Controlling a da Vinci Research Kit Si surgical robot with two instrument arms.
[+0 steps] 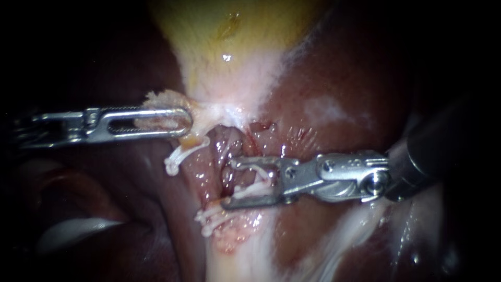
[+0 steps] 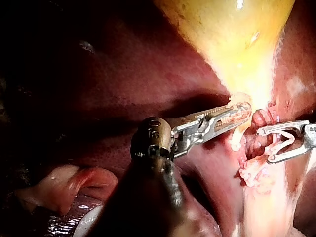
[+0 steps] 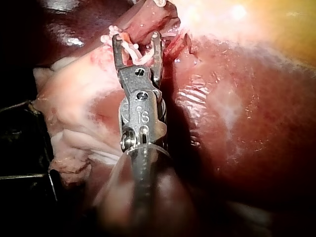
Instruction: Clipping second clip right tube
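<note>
The yellow gallbladder (image 1: 229, 31) narrows to a pale neck. My left instrument (image 1: 185, 122) comes in from the left, and its slotted jaws are shut on a tag of neck tissue (image 1: 162, 99). My right instrument (image 1: 228, 184) reaches in from the right with its jaws wide apart. They carry an open white clip (image 1: 258, 183) around a wet pink tube (image 1: 224, 143). Just below the jaws, white clips sit on the cut stump of another tube. Another white clip (image 1: 177, 156) hangs under the left jaws. The right wrist view shows the forked jaws (image 3: 137, 42) astride the tube.
Dark red liver (image 1: 339, 78) lies right of and behind the neck. Whitish fatty tissue (image 1: 245, 256) runs down below the clips. A pale fold (image 1: 73, 230) lies at the lower left. The left instrument (image 2: 244, 111) and the right instrument (image 2: 269, 145) work close together.
</note>
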